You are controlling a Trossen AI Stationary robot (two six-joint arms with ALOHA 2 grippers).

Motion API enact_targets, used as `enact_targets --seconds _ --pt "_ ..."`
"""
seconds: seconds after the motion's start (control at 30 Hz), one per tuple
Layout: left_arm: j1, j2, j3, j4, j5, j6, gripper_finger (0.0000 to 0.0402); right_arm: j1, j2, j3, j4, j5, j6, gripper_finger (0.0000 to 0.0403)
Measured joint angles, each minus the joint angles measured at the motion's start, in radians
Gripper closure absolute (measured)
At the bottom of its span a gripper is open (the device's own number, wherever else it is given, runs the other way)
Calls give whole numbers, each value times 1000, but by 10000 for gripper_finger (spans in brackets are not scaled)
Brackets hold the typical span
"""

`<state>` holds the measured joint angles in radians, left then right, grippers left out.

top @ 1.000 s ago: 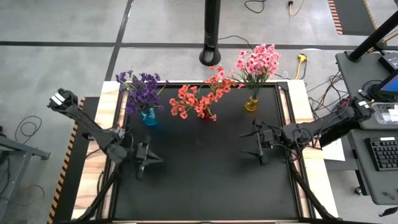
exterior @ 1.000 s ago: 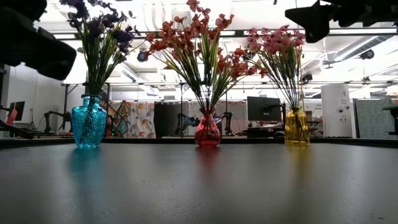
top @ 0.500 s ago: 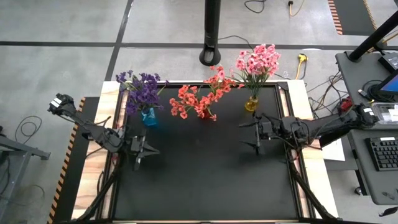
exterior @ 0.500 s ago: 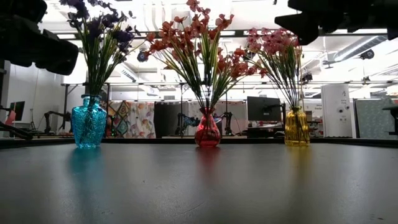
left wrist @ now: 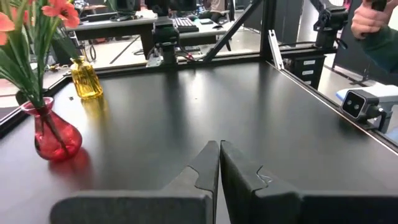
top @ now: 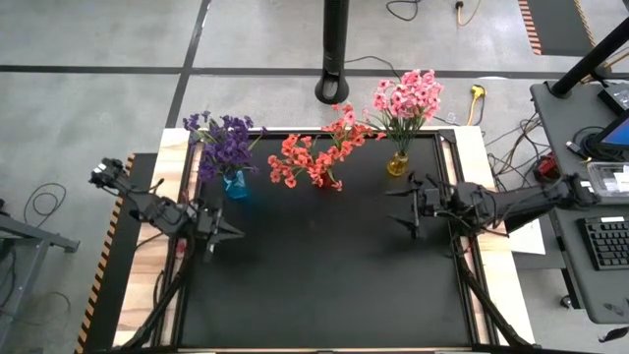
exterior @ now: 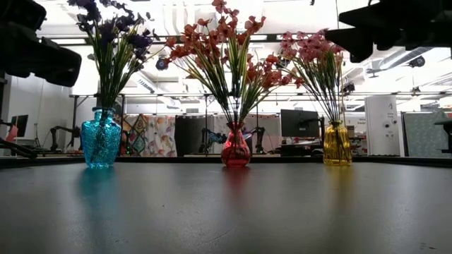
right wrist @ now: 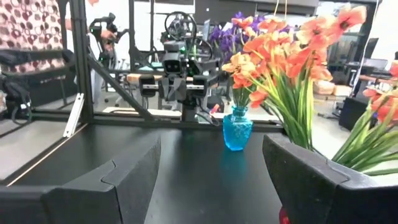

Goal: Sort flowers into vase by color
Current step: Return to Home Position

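Three vases stand on their bases along the far side of the black table (top: 324,275). The blue vase (top: 235,184) holds purple flowers (top: 226,143). The red vase (top: 321,180) holds coral-red flowers (top: 314,157). The yellow vase (top: 397,164) holds pink flowers (top: 405,98). My left gripper (top: 228,233) hovers at the left, nearer than the blue vase; it is shut and empty in the left wrist view (left wrist: 219,163). My right gripper (top: 396,207) hovers at the right, nearer than the yellow vase; it is open and empty in the right wrist view (right wrist: 211,180).
The table's middle and near half show bare black surface (exterior: 226,212). A black pole base (top: 334,87) stands on the floor beyond the far edge. A desk with a keyboard (top: 604,241) is at the right. A person's hand (left wrist: 373,25) shows beyond the table.
My left gripper has drawn back toward the table's left and far edges, staying above the surface. My right gripper has moved toward the far edge and a little right. The vases and flowers have stayed where they were.
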<state>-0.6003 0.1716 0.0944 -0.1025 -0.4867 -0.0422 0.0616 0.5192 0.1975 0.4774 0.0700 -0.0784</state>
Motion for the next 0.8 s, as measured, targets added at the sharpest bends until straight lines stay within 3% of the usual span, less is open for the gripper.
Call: enact_targets --seconds 0.27,0.8 --pt "0 -173 2 -147 -3 -1 401 0 -136 -55 -6 5 -1 129" --pt "2 -172 8 -184 -54 -5 401 -3 -415 -89 -224 37 -2 129"
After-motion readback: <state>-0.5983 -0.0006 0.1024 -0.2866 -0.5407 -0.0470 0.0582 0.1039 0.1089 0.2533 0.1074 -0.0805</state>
